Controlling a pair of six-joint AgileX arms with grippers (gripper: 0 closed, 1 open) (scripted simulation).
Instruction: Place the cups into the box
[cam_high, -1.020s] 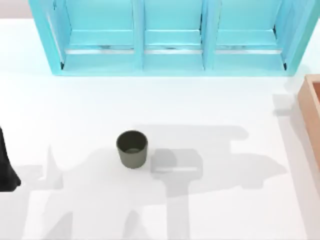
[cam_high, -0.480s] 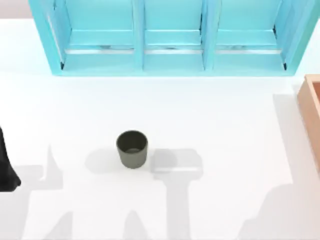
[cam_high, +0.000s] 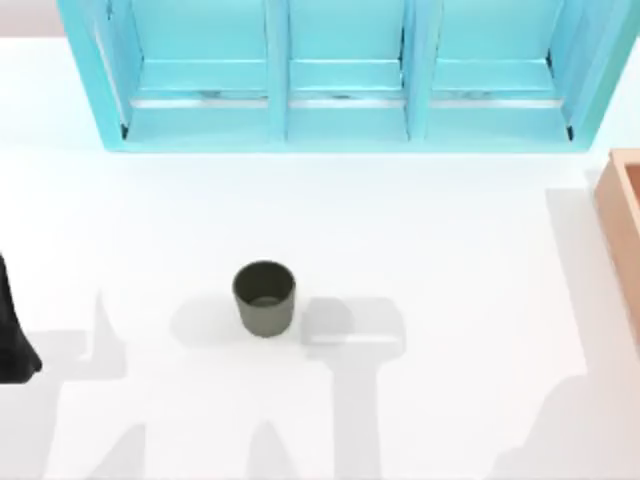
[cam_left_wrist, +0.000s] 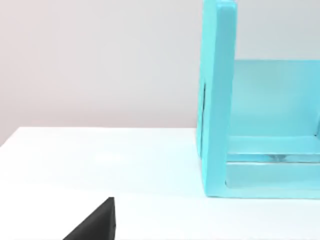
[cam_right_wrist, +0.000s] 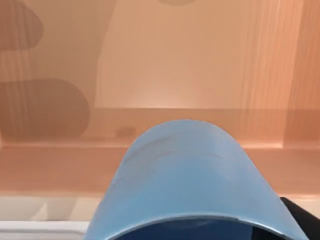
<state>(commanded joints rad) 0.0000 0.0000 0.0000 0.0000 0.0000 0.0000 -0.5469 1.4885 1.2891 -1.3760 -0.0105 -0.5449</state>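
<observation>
The dark olive-grey cup (cam_high: 264, 297) stands upright on the white table, left of centre. The blue cup (cam_right_wrist: 192, 175) is close under the right wrist camera, held above the inside of the tan box (cam_right_wrist: 200, 60). My right gripper is shut on it, and one dark finger (cam_right_wrist: 301, 218) shows beside the cup's rim. In the top view the box (cam_high: 624, 225) is a strip of wall at the table's right edge. My left arm (cam_high: 12, 335) is parked at the table's left edge, far from the olive cup, and a dark part of its gripper (cam_left_wrist: 95, 226) shows low in the left wrist view.
A big cyan three-bay shelf unit (cam_high: 345, 75) spans the back of the table; its side wall (cam_left_wrist: 217, 100) is near the left arm. White table lies between the olive cup and the box.
The wide arm shadow across the table's middle has slid off to the right, leaving a patch at the lower right corner. The olive cup and the left arm have not moved.
</observation>
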